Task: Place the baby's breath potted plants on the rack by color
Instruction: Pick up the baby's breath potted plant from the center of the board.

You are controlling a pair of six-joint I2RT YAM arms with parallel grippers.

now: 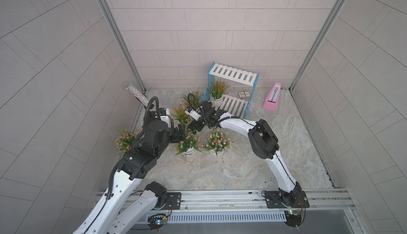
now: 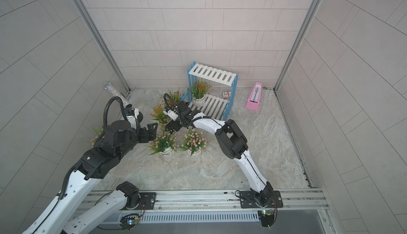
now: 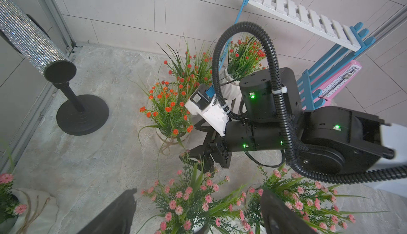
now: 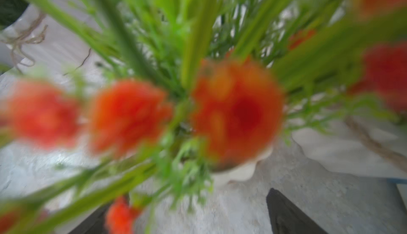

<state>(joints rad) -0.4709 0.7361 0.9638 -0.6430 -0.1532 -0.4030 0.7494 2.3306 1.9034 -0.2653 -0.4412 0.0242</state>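
Right gripper (image 3: pixel 195 141), jaws spread wide and empty, sat low beside the white ribbed pot of an orange-red baby's breath plant (image 1: pixel 181 113) on the marbled table (image 1: pixel 242 167), seemingly to take pot rather than foliage. Left gripper (image 2: pixel 152 131), parted and empty, hovered over a pale-pink plant (image 1: pixel 187 143). A second orange-red plant (image 1: pixel 217 90) occupied the lower tier of the white-slatted, blue-framed rack (image 1: pixel 233 73).
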